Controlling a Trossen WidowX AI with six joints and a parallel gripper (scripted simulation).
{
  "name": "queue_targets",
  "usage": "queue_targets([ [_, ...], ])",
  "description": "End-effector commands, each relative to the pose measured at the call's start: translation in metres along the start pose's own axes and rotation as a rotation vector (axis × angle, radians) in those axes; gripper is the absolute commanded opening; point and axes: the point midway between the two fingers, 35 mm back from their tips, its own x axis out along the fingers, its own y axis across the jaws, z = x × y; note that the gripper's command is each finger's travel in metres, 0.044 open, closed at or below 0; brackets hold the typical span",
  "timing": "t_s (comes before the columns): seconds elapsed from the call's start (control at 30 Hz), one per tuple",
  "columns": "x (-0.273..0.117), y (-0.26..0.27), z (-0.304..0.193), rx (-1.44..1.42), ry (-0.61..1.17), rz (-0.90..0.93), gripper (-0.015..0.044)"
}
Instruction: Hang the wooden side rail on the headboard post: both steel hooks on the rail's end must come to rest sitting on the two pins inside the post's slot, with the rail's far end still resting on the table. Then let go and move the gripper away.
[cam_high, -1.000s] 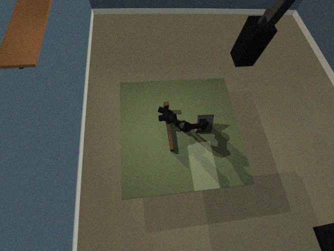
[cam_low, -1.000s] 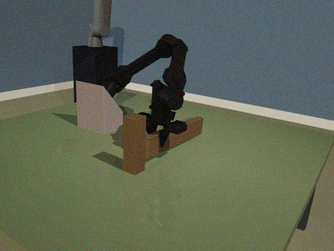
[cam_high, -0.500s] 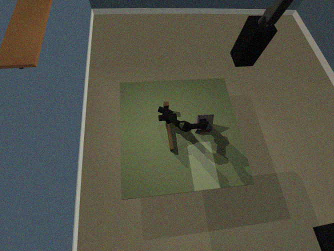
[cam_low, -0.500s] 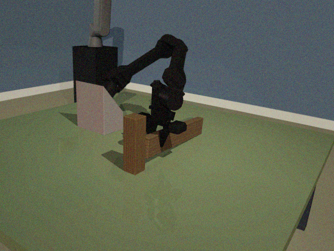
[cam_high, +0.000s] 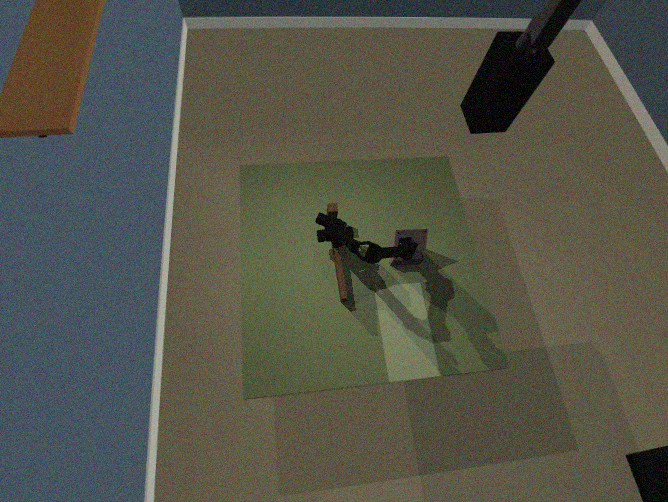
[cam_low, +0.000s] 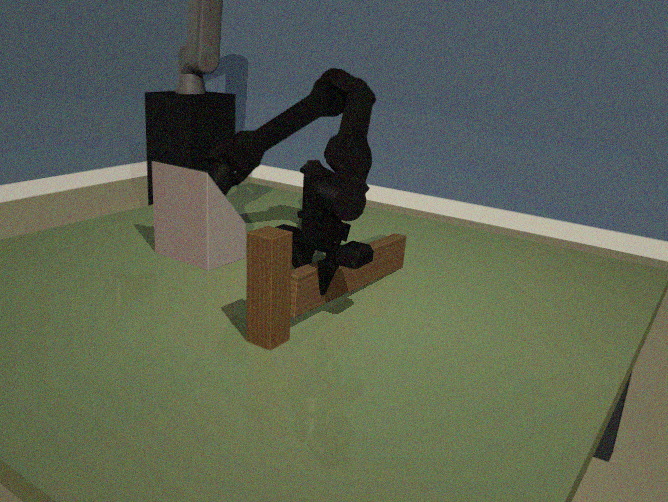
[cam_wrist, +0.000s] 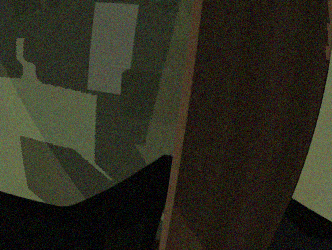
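Wooden rail (cam_high: 340, 275) (cam_low: 378, 262) (cam_wrist: 245, 110) stands on edge, its near end close beside the post (cam_high: 332, 207) (cam_low: 268, 288), clamped in the gripper (cam_high: 335, 233) (cam_low: 324, 275). Hooks and pins are hidden; if the hooks sit off the pins, letting go could drop that end, and a dragging finger could unseat it.

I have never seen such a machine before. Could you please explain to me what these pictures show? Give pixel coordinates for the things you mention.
The jointed black robot arm (cam_high: 382, 252) (cam_low: 286, 123) bends over a green table top (cam_high: 286, 334) (cam_low: 410, 410). One picture looks from above, one from the side, and one from the arm's wrist, very near the work. On the table stand an upright square wooden post (cam_high: 332, 206) (cam_low: 268, 288) and a long brown wooden rail (cam_high: 340, 275) (cam_low: 378, 265) (cam_wrist: 245, 110) beside it. The pincer (cam_low: 315, 275) is closed on the rail. The hooks and pins are not visible.
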Motion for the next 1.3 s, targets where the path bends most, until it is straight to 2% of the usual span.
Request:
queue_targets([
  [0.0,-0.0038,-0.0006,-0.0039,-0.001,0.005,-0.011,0.0],
  [1.27,-0.0044,-0.0004,-0.0076,-0.001,0.005,-0.011,0.0],
])
